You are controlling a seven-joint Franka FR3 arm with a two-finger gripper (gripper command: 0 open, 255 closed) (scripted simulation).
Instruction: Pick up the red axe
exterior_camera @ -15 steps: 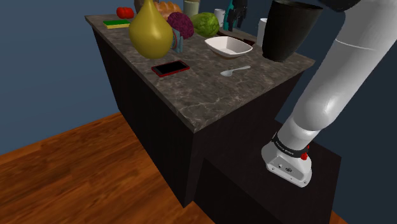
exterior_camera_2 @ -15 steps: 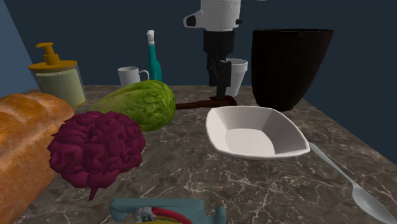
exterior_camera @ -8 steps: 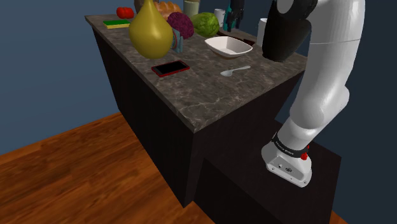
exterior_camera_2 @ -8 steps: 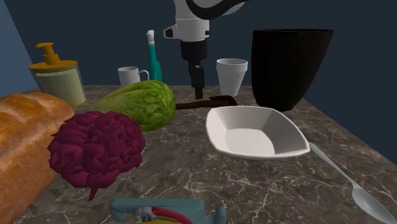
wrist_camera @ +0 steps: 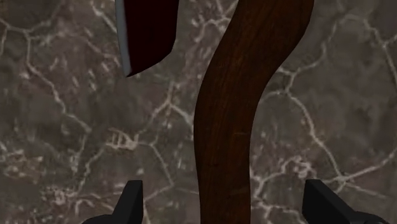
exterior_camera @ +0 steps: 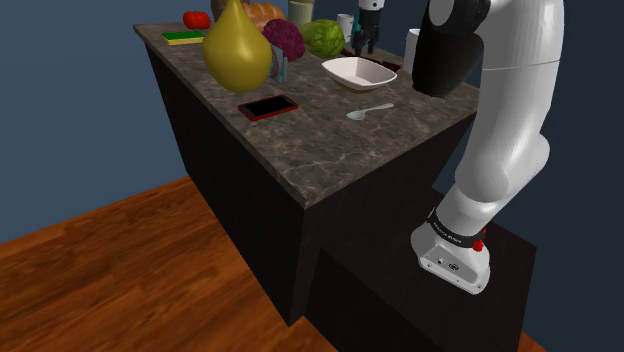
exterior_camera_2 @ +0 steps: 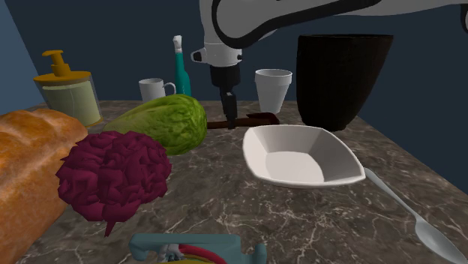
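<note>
Well, along the second exterior view from its left, the dark marbled table carries a loaf of bread, a jar with a yellow pump, a purple cabbage and a green lettuce. A white mug and a teal bottle stand behind them. Next comes the claw, pointing straight down from the white arm, its tips down at the axe. The axe lies flat on the table just behind the white bowl, running from the lettuce toward the white cup, broader end nearest the cup. Further right stand a big black pot and, by the table's edge, a spoon.

From that side the fingers read as one black bar. The wrist view settles it: the claw is open, one finger on each side of the curved brown wooden handle, neither touching it. It also gives the axe head as dark red with a pale grey cutting edge, where the view across the table shows it nearly black.

The shoulder view adds the table's other end, from its left: a tomato, a green-and-yellow sponge, a large yellow pear and a red phone. Below are a wooden floor and the dark stand.
</note>
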